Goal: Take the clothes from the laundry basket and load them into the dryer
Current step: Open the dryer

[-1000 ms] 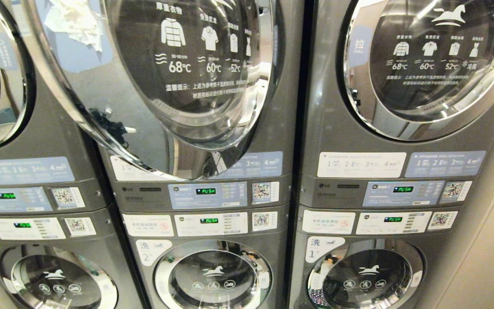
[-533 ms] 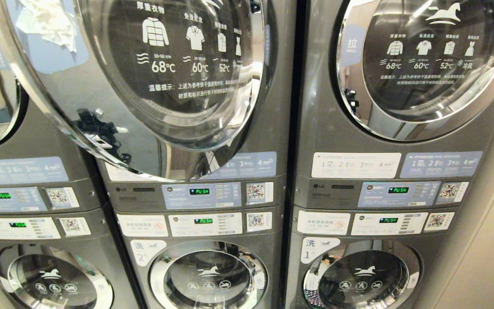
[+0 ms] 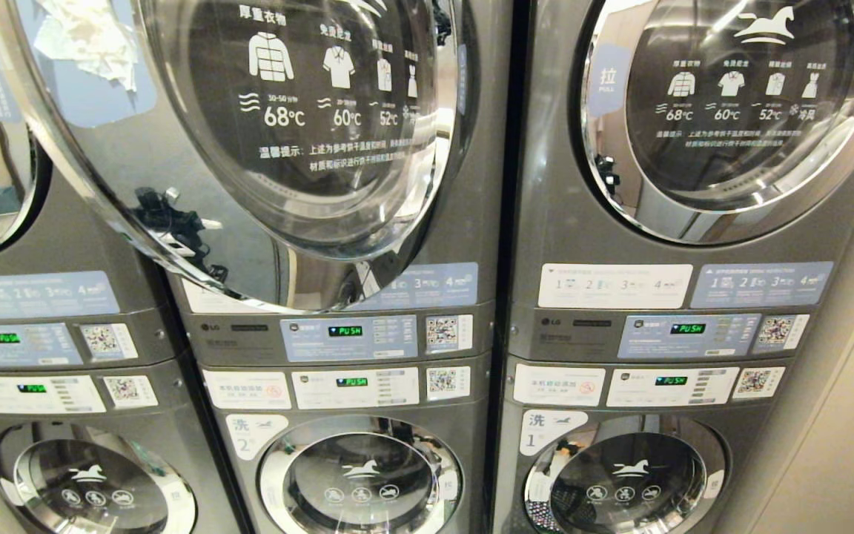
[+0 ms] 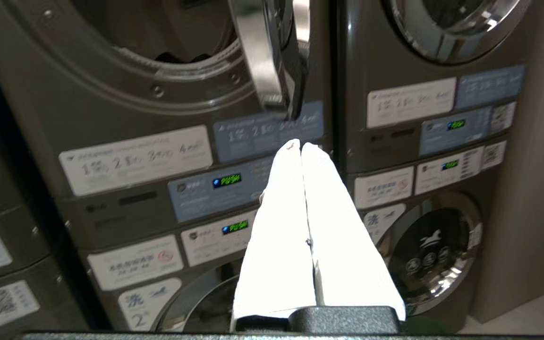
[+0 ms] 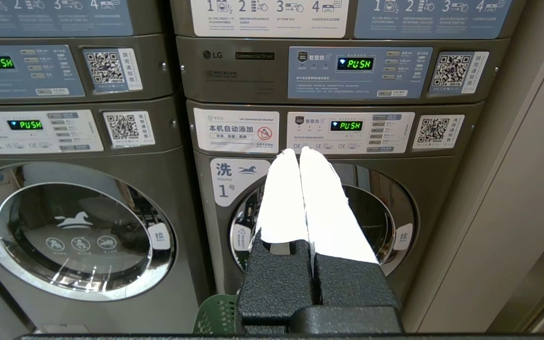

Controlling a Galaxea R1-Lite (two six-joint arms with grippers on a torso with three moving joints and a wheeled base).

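The middle upper dryer has its round chrome door [image 3: 249, 148] swung open toward me. In the left wrist view the dryer's drum opening [image 4: 158, 42] shows beside the door's edge [image 4: 267, 56]. My left gripper [image 4: 300, 145] is shut and empty, held in front of the control panels below that opening. My right gripper [image 5: 299, 151] is shut and empty, low down in front of washer number 1 [image 5: 328, 212]. A corner of the green laundry basket [image 5: 215, 314] shows under the right gripper. Some dark clothes just show inside the drum. Neither arm shows in the head view.
Three stacks of grey machines stand side by side, dryers above and washers below, with lit control panels [image 3: 353, 337] between them. The right upper dryer door [image 3: 731, 111] is closed. A beige wall [image 3: 849, 415] borders the stacks on the right.
The whole head view has shifted a little to the left, so the camera moved. The machines themselves have not changed, and the dryer door stays open.
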